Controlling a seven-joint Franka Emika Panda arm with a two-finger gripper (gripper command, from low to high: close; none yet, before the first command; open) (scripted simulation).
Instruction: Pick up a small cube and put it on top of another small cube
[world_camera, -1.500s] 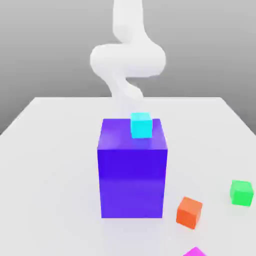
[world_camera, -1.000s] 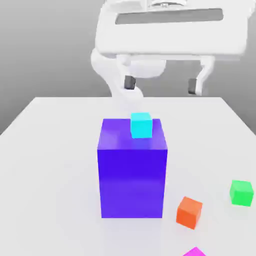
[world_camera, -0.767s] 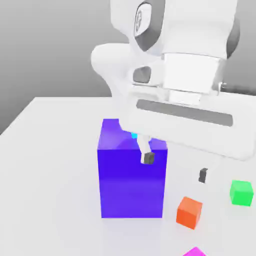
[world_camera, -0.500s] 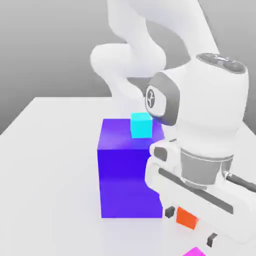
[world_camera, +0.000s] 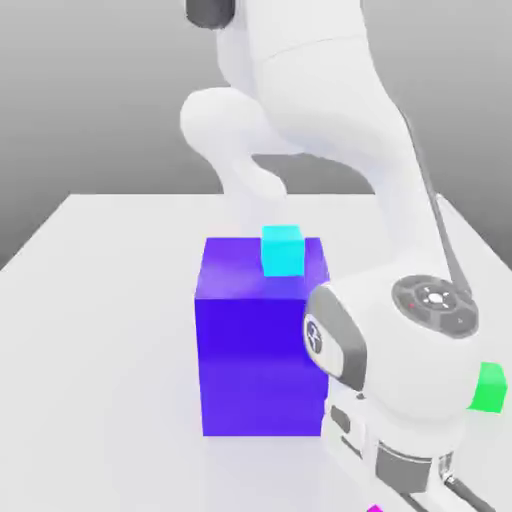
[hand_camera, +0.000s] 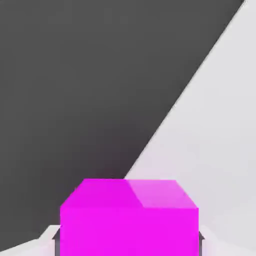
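Observation:
The small cube (hand_camera: 129, 220) is plain bright magenta-pink and sits close to the camera in the hand view, on the white table near its edge. My gripper (hand_camera: 128, 241) is shut on it, with a pale finger (hand_camera: 53, 242) pressed against each side face. In the exterior view the arm's bulky white wrist (world_camera: 400, 370) hangs low at the front right of the table. Just under it, a sliver of the small cube (world_camera: 375, 508) shows at the picture's lower edge.
A big blue-violet block (world_camera: 255, 350) stands mid-table, just to the exterior view's left of the wrist, with a cyan cube (world_camera: 282, 250) on top. A green cube (world_camera: 490, 388) peeks out behind the wrist on the exterior view's right. The white table (world_camera: 100, 330) ends near the pink cube.
The arm has swung down from above the block to the table's front right, now covering the orange cube. Its fingers, open a second ago, have shut on the pink cube.

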